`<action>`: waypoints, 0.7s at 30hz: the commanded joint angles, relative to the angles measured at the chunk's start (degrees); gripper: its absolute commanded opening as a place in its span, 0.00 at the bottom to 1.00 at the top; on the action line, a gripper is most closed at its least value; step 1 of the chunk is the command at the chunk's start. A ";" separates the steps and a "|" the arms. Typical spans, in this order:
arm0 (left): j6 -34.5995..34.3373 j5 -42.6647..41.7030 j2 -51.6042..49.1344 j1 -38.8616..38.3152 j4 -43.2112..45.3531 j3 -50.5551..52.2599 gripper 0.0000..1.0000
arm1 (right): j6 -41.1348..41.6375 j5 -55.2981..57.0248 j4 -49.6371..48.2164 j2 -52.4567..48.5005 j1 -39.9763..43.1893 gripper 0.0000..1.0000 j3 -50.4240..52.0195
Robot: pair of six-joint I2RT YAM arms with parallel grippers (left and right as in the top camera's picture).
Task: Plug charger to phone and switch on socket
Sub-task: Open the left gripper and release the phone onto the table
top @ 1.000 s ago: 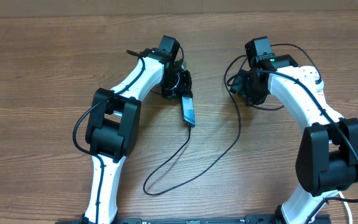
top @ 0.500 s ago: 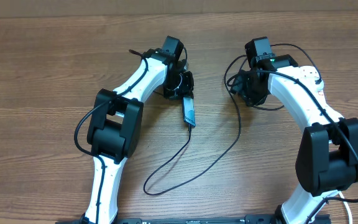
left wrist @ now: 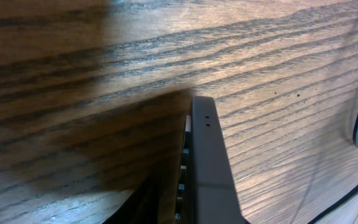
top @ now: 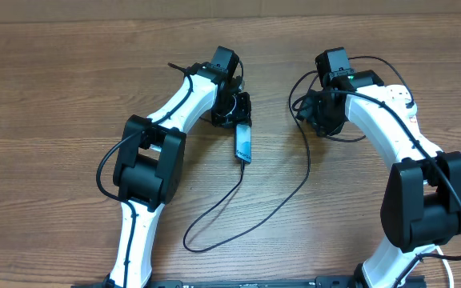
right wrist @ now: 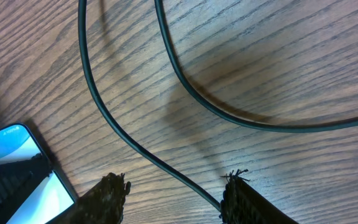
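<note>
Bending inward, L gripper (top: pixel 240 120) sits at phone (top: pixel 244 145) far end, grip unclear; phone runs near-far, screen facing right; R gripper (right wrist: pixel 176 186) open.

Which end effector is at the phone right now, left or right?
The left end effector, right at the phone's far end. The right end effector sits apart from it, with the black cable running between its open fingers.

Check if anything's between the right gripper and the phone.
Only the charger cable: it lies on the table just on the phone's side of the right gripper, one strand passing under that gripper's open fingers. Otherwise bare wood. The left gripper is at one end of the phone, off the direct line.
</note>
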State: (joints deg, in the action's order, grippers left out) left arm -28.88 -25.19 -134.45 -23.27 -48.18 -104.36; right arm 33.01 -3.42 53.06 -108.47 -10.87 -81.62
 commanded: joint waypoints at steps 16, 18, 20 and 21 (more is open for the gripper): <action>0.59 3.91 0.20 -0.39 -0.98 0.07 0.34 | -0.11 0.81 -0.26 0.87 0.22 0.52 0.20; 0.59 4.48 0.20 -0.39 -1.18 0.07 0.34 | -0.11 0.81 -0.24 0.87 0.22 0.52 0.20; 0.59 4.63 0.20 -0.39 -1.25 0.07 0.34 | -0.11 0.81 -0.26 0.87 0.22 0.53 0.20; 0.59 4.63 0.20 -0.39 -1.27 0.07 0.34 | -0.11 0.81 -0.24 0.87 0.22 0.52 0.20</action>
State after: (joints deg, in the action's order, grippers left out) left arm -28.69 -24.58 -134.08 -23.29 -48.62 -104.42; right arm 32.99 -3.42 53.08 -108.47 -10.85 -81.62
